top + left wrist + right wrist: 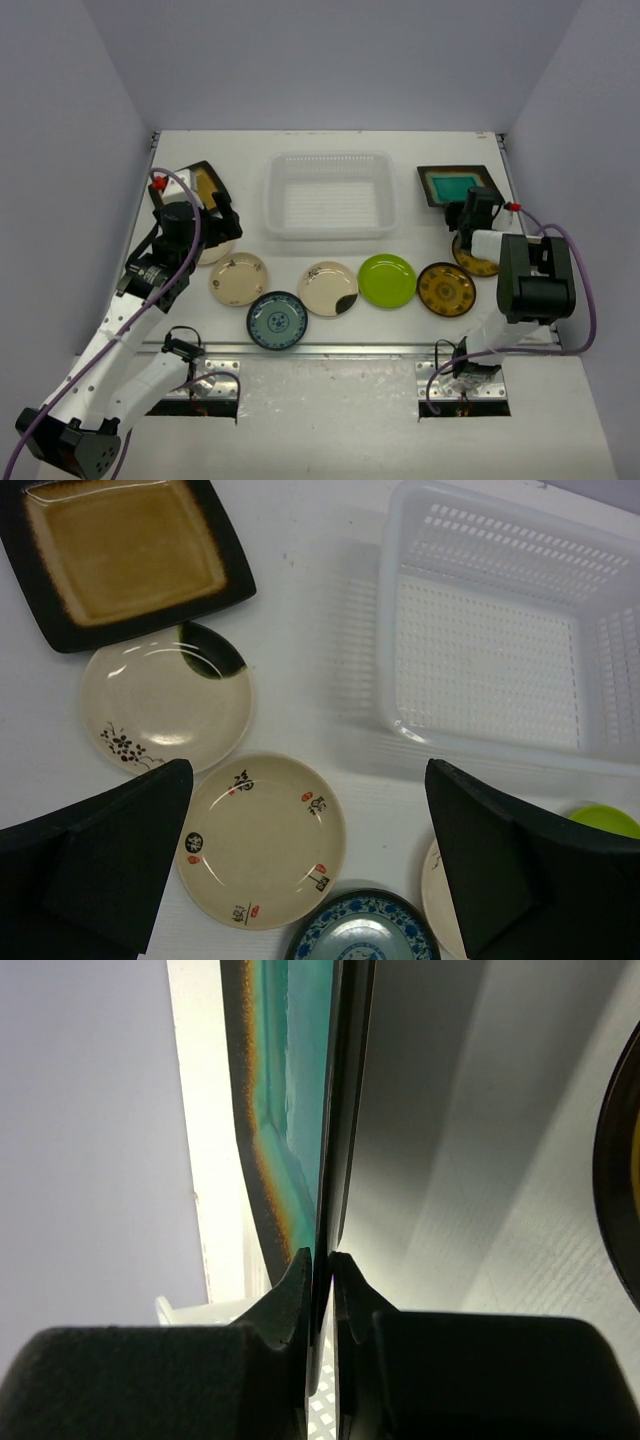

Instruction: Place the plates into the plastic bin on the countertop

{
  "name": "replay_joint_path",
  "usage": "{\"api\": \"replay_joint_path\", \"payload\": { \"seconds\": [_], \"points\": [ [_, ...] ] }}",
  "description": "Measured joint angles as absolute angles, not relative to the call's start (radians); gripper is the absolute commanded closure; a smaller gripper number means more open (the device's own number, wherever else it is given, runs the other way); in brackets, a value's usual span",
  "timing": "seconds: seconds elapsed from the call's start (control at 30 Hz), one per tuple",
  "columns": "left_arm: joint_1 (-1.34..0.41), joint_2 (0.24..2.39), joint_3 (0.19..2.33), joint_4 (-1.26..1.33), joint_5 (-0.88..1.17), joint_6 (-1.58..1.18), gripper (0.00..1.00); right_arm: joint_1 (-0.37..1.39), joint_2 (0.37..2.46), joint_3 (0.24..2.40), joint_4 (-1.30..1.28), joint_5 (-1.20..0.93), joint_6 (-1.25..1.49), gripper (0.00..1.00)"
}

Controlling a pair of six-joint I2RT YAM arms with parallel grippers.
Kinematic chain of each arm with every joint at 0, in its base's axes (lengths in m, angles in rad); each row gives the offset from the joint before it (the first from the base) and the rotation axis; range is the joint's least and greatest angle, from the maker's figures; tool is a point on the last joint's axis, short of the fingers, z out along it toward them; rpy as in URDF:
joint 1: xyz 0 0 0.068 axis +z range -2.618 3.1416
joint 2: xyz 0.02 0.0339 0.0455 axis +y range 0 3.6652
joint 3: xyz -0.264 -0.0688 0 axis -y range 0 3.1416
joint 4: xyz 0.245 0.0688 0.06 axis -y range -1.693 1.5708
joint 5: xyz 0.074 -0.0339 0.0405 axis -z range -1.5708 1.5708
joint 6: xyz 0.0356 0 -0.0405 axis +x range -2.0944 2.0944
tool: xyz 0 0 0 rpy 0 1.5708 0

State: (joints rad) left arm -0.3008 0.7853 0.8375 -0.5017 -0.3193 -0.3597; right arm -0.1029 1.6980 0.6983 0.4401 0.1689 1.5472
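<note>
The plastic bin (328,195) stands empty at the back centre of the countertop (330,345). My right gripper (478,207) is shut on the near edge of the teal square plate (455,184), right of the bin; in the right wrist view the plate (290,1080) is seen edge-on between the jaws (322,1265). My left gripper (218,228) is open and empty, above the cream plates (262,840) (165,695), near the amber square plate (125,550). A third cream plate (328,288), the lime green plate (387,280), a brown-yellow plate (446,289) and the blue-white plate (277,320) lie in front.
Another brown-yellow plate (478,262) lies partly under my right arm. A metal rail (330,349) runs along the near edge of the countertop. Grey walls close in the left, right and back sides.
</note>
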Motion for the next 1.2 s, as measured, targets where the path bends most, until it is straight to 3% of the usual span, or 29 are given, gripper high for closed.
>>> {"api": "replay_joint_path", "payload": {
  "seconds": [0.67,0.97,1.2],
  "points": [
    [-0.301,0.783,0.836,-0.497,-0.316,-0.349,0.0,-0.111,1.481,0.75,0.365,0.005,1.498,1.0],
    [-0.301,0.782,0.836,-0.497,-0.311,-0.349,0.0,-0.027,1.513,1.05,0.113,-0.306,1.302,1.0],
    [-0.301,0.781,0.836,-0.494,-0.282,-0.348,0.0,0.131,1.723,1.356,-0.088,-0.568,1.023,1.0]
  ]
}}
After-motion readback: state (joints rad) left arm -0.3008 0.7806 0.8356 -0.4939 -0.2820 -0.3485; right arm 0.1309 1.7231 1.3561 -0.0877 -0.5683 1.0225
